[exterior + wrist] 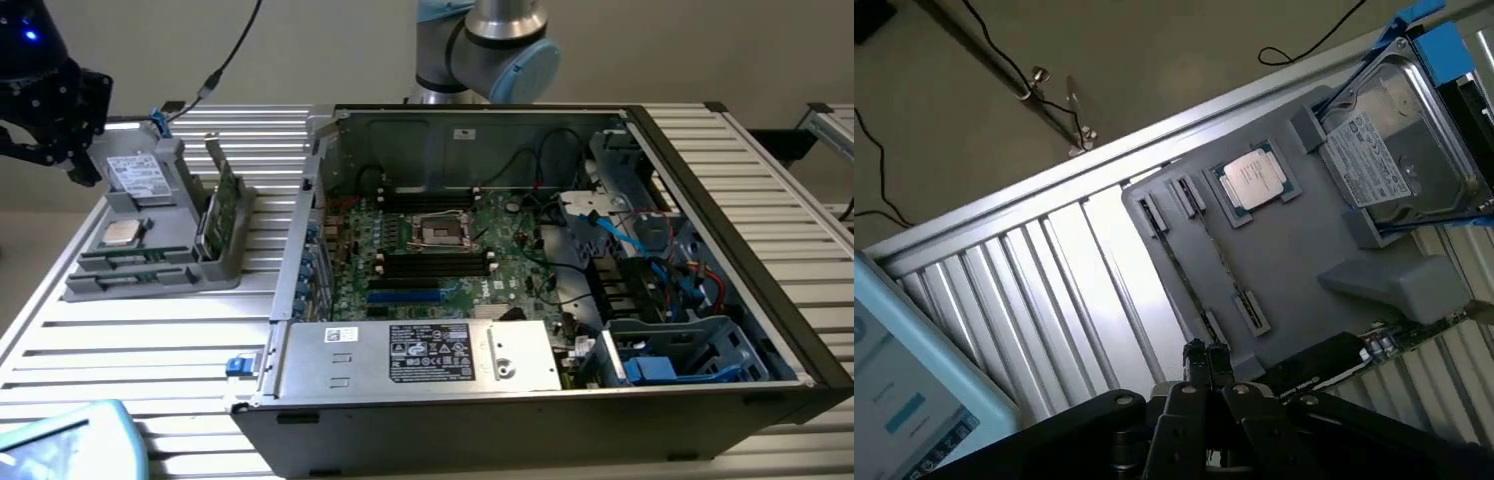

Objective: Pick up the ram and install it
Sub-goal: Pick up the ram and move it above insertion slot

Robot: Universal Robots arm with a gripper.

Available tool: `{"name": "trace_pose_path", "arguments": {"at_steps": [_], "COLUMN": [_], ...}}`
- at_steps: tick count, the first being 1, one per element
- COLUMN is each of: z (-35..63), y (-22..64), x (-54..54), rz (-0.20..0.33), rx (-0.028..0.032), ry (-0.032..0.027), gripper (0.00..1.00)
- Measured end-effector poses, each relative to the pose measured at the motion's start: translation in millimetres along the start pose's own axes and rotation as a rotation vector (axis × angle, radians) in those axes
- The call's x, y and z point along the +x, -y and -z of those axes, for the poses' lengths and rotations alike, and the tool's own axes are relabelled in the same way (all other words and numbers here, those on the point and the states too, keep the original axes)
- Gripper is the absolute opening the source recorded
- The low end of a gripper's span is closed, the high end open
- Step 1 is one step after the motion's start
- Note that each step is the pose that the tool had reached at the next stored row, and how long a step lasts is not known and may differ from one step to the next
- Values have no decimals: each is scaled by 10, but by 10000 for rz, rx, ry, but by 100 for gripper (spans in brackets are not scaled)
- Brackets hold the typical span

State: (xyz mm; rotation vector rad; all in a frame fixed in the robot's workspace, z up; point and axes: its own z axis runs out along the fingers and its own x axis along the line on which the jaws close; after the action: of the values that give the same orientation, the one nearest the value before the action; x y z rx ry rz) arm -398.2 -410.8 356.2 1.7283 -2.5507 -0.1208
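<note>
Both fingers (pixel 1196 354) of the gripper (pixel 1206 350) are pressed together with no gap between them, and they grip nothing. In the wrist view their tips hang over one end of the ram (pixel 1179 268), a slim stick standing on edge between small clips in a grey tray (pixel 1294 260); they are well above it and do not touch it. In the exterior view the black gripper (pixel 80 170) sits above the far corner of that tray (pixel 147 285), at the exterior view's left, with the ram (pixel 134 256) lying low along the tray's near side. A silver processor chip (pixel 1254 180) lies just beside the ram, a hard drive (pixel 1394 150) beyond it, and a taller green card (pixel 220 205) stands upright at the tray's edge. An open computer case (pixel 441 415) rests on the slatted metal table (pixel 147 350) beside the tray, its motherboard (pixel 441 235) exposed.
</note>
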Motion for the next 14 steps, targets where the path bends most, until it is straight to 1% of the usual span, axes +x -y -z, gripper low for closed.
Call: {"name": "trace_pose_path", "arguments": {"at_steps": [4, 6, 9, 14], "z": [-7, -13, -21, -36], "y": [1, 2, 3, 4], "x": [0, 0, 0, 0], "rz": [731, 1092, 1639, 2548], "rx": [-31, -40, -48, -47], "ry": [18, 14, -24, -115], "gripper": [11, 11, 11, 11]}}
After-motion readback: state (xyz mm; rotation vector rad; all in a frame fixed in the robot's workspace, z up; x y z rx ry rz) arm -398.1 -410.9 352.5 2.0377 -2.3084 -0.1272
